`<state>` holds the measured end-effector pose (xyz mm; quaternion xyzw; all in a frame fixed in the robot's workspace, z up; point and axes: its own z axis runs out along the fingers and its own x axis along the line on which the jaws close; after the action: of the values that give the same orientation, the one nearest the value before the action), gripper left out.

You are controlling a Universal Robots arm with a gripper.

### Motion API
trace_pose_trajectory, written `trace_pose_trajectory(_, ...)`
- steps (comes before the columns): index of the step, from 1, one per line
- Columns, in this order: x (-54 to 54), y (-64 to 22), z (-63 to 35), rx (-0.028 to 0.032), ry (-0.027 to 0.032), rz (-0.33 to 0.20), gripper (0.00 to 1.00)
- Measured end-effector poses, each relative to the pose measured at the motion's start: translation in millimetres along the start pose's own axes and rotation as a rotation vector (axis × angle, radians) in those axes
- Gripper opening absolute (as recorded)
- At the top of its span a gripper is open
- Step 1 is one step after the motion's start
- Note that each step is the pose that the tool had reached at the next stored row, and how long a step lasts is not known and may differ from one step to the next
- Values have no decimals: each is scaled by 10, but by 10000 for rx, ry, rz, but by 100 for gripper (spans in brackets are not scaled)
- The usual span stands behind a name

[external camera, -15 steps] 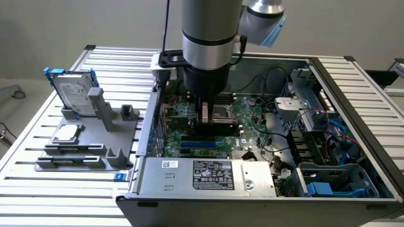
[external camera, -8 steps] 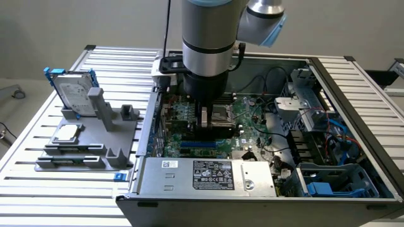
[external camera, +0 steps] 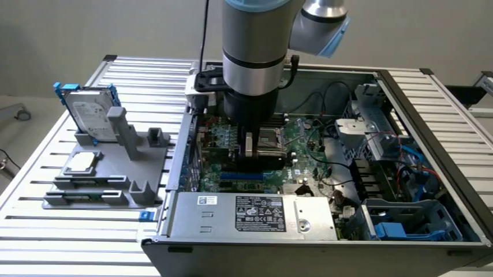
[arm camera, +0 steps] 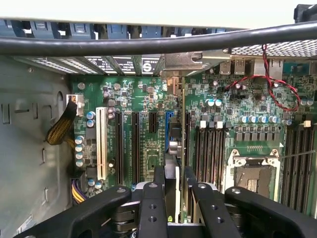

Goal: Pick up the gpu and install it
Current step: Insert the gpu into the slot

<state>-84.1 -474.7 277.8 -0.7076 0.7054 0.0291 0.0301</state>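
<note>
1 gpu [arm camera: 179,134], 1 drive [external camera: 91,112], 1 CPU [external camera: 83,163] | gpu edge-on inside 1 gripper [arm camera: 174,171], above motherboard [arm camera: 143,144] | gripper clamped on gpu

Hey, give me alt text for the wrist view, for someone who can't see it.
The gripper clamps the gpu edge-on over the expansion slots of a green motherboard inside an open computer case. A thick black cable crosses in front, and a CPU socket sits beside the memory slots.
</note>
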Motion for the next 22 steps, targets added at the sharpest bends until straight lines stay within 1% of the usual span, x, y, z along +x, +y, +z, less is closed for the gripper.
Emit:
trace_pose_trajectory(3,3,0,32,-46,3,3,26)
trace_pose_trajectory(5,4,0,33,-51,22,4,26)
trace_pose_trajectory(13,9,15,84,-79,30,6,26)
trace_pose_trajectory(18,11,23,95,-88,64,8,26)
trace_pose_trajectory(20,12,23,99,-90,65,8,26)
trace_pose_trajectory(22,13,23,108,-106,63,10,26)
